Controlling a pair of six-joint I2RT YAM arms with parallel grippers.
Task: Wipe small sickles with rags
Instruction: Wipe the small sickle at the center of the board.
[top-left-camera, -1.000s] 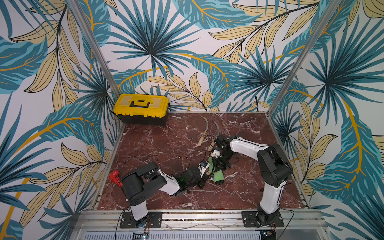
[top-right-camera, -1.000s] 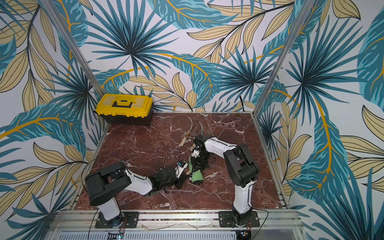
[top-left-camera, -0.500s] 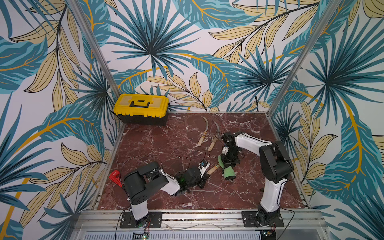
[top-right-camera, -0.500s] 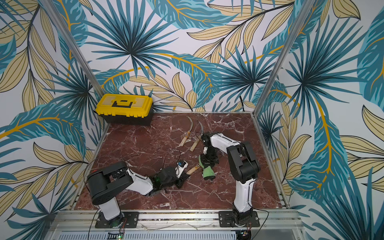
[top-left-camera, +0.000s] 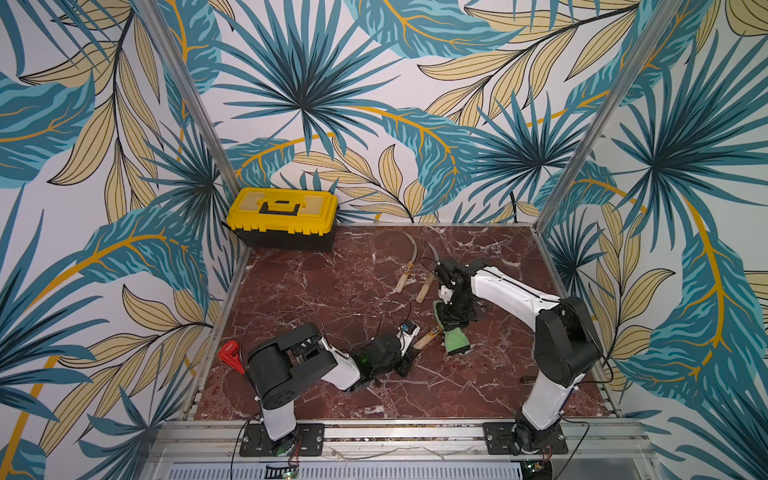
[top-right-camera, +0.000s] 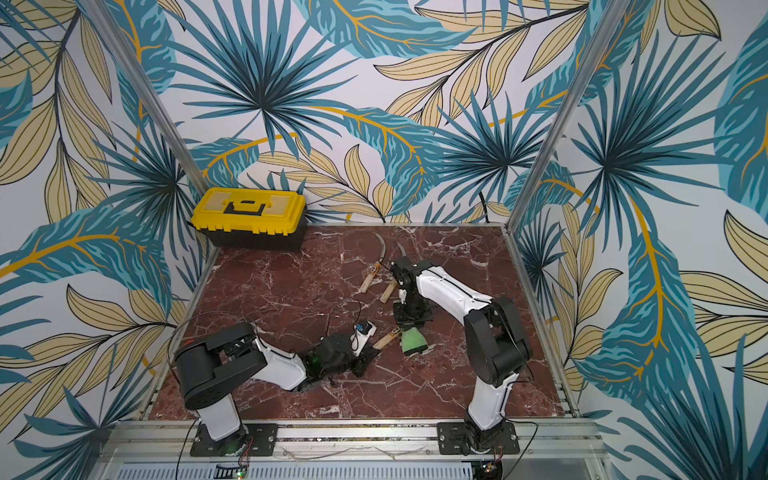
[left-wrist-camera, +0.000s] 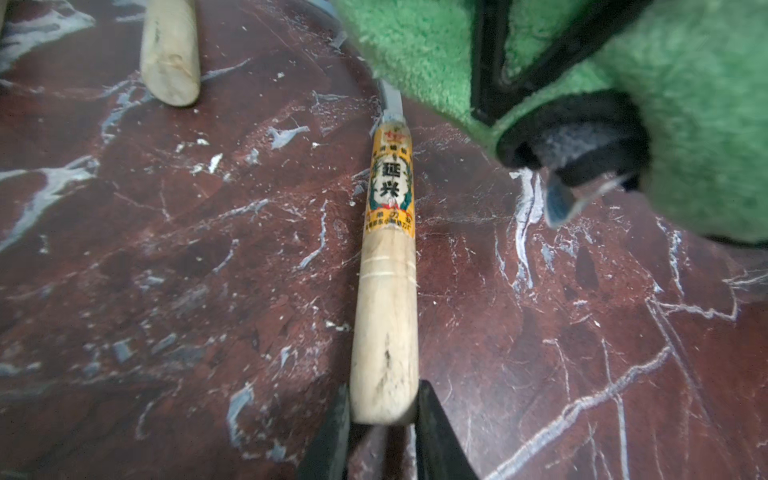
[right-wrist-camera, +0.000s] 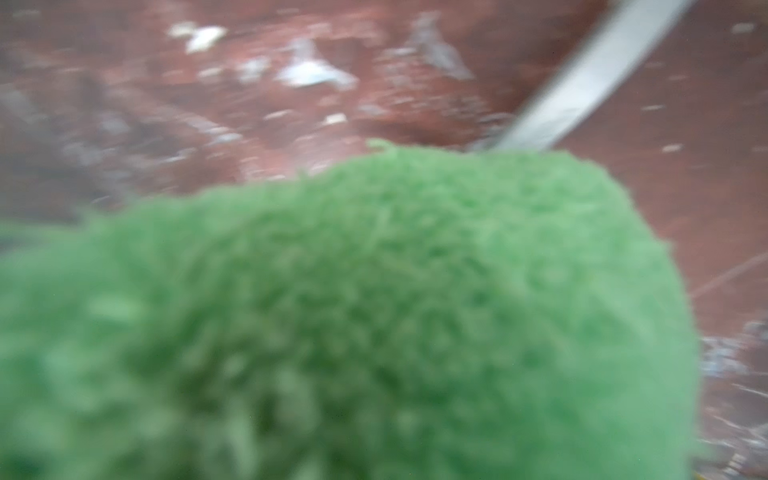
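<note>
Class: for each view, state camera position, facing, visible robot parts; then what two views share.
Top views: high in front, looking down on the marble table; left arm and right arm show.
Left wrist: on its arm, facing along the held sickle to the green rag; left gripper tips show.
Right wrist: on its arm, close over the rag; no robot part visible.
Shared: both wrist views show the rag.

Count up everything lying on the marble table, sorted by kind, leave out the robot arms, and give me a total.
small sickles: 3
green rag: 1
yellow toolbox: 1
red-handled tool: 1
small dark object: 1
Total: 7
</note>
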